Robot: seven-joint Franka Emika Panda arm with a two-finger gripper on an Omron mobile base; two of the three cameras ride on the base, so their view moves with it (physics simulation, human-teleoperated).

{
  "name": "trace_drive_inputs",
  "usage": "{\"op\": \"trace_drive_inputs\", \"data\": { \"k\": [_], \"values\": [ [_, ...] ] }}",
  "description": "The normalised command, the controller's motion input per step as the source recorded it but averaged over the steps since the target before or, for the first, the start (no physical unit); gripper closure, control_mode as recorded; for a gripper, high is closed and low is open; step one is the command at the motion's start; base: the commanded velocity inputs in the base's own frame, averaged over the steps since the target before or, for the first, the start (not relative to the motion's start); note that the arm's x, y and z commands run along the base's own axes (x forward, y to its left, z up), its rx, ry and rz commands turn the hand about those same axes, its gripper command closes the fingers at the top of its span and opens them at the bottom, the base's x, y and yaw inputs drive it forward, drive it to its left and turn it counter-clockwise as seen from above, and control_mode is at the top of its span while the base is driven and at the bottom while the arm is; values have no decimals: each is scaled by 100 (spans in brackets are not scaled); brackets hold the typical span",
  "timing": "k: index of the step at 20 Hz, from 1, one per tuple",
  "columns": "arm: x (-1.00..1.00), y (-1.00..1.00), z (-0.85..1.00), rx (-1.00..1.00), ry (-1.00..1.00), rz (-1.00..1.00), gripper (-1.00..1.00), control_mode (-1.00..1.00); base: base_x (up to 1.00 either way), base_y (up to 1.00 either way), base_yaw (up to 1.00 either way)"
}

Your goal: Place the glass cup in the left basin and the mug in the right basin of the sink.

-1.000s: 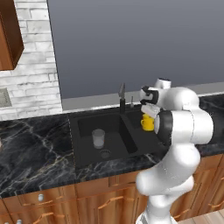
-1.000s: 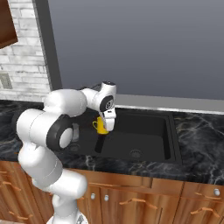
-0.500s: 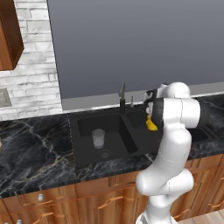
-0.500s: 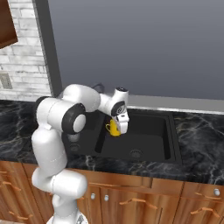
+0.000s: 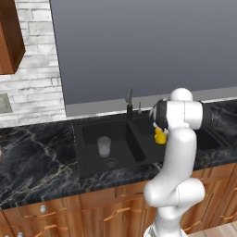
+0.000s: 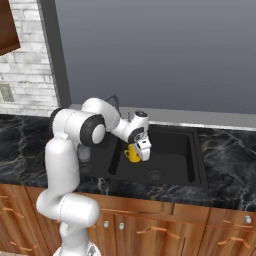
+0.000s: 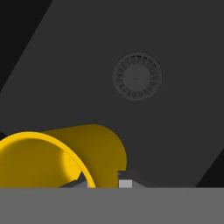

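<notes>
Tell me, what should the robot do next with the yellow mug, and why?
Probably lower it. The claw is shut on the mug, holding it above the right basin, whose drain shows below. The glass cup already stands in the left basin.

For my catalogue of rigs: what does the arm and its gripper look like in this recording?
A glossy white arm of rounded, tubular segments with dark grey bands at the joints. The gripper is a small white block with dark parts; its jaws are dark. No cables can be made out, but there are dark markings on the base.
</notes>
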Motion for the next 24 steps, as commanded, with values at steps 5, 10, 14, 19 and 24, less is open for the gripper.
{"op": "trace_drive_inputs", "data": {
  "k": [5, 10, 14, 19, 24],
  "values": [
    [28, -19, -37, 0, 3, 29, 100, -100, 0, 0, 0],
    [32, -3, -25, -1, 5, 25, 100, -100, 0, 0, 0],
    [47, -6, -23, -1, 9, 21, 100, -100, 0, 0, 0],
    [45, -12, -38, 0, 17, 19, 100, -100, 0, 0, 0],
    [19, -6, -41, 2, 2, 16, 100, -100, 0, 0, 0]
  ]
}}
